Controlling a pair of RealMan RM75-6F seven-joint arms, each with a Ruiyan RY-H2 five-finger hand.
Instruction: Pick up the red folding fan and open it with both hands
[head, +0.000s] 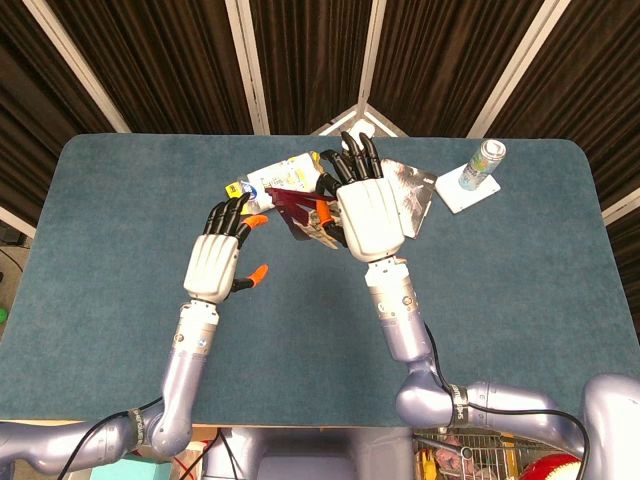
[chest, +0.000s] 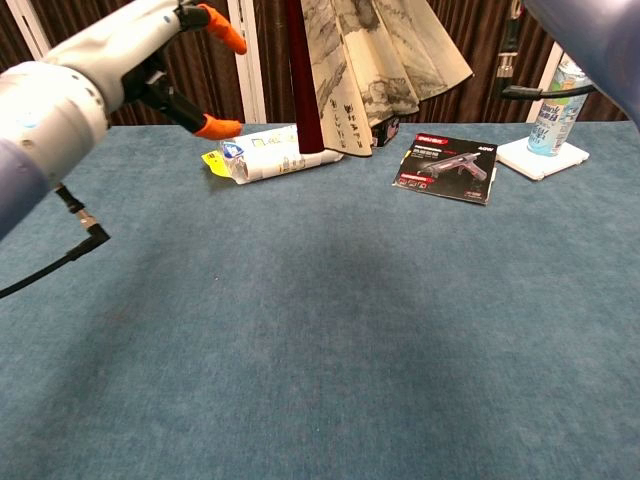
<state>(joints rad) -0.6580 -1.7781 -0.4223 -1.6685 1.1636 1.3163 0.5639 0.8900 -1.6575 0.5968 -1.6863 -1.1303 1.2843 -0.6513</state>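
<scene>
The red folding fan (head: 296, 211) hangs partly spread above the table, held by my right hand (head: 364, 208). In the chest view the fan (chest: 350, 70) shows a dark red outer rib at its left and pale painted paper leaves fanning to the right. My left hand (head: 218, 262) is raised just left of the fan with fingers apart and holds nothing. In the chest view the left hand (chest: 165, 60) shows orange fingertips (chest: 220, 126) close to the red rib, not touching it. The right hand's grip on the fan is above the chest view's top edge.
On the blue table (head: 520, 280) lie a white and yellow packet (chest: 270, 155), a dark booklet (chest: 447, 167), and a small dark box (chest: 385, 130) behind the fan. A can (head: 487, 160) stands on a white coaster (chest: 541, 157) at the back right.
</scene>
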